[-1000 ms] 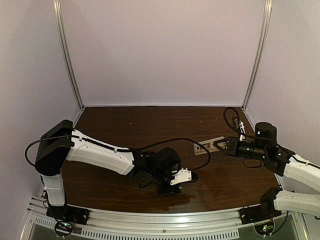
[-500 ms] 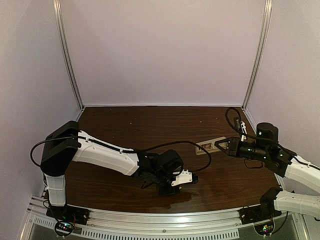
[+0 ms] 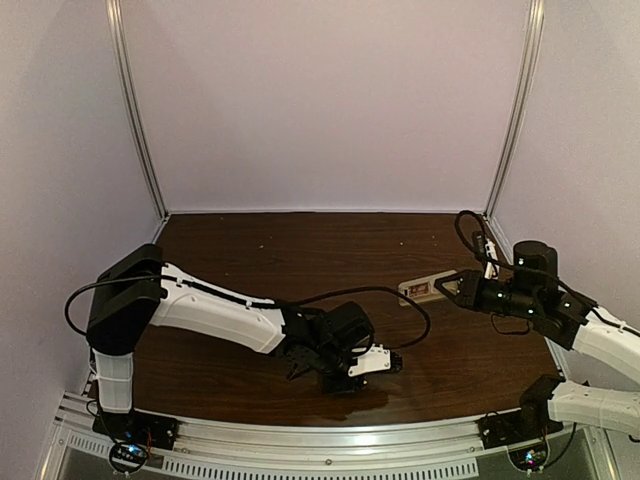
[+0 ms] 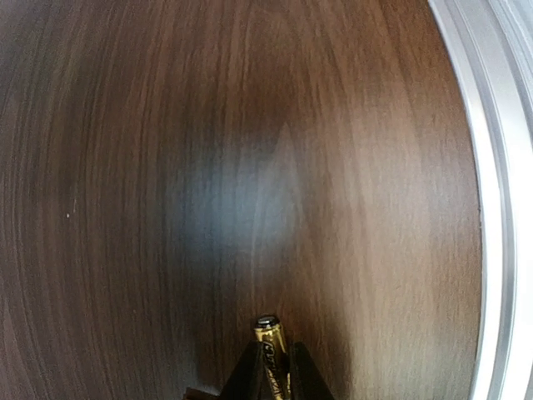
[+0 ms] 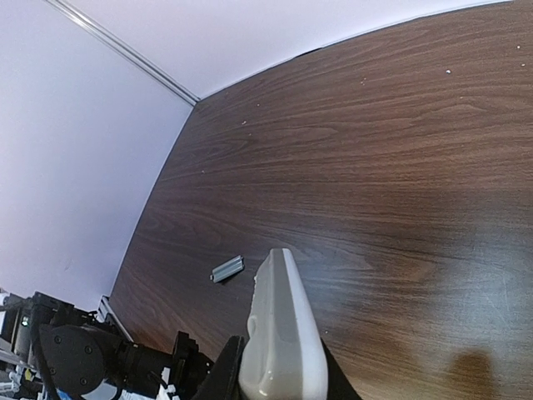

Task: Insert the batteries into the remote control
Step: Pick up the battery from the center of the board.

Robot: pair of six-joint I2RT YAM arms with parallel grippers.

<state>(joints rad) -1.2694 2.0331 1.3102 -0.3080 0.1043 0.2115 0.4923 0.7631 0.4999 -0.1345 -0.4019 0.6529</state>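
Dark wood counter (image 3: 300, 250), left claw (image 3: 388, 362) at lower centre closing around one battery (image 4: 268, 354) tip-forward, right claw (image 3: 443, 288) clamped on the remote control (image 3: 421, 291) up-right of it, long axis running left-right, left arm bridges the gap.

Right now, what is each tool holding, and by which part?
Left tool holds nothing yet, still closing around a battery; right tool grips the remote control at its near end.
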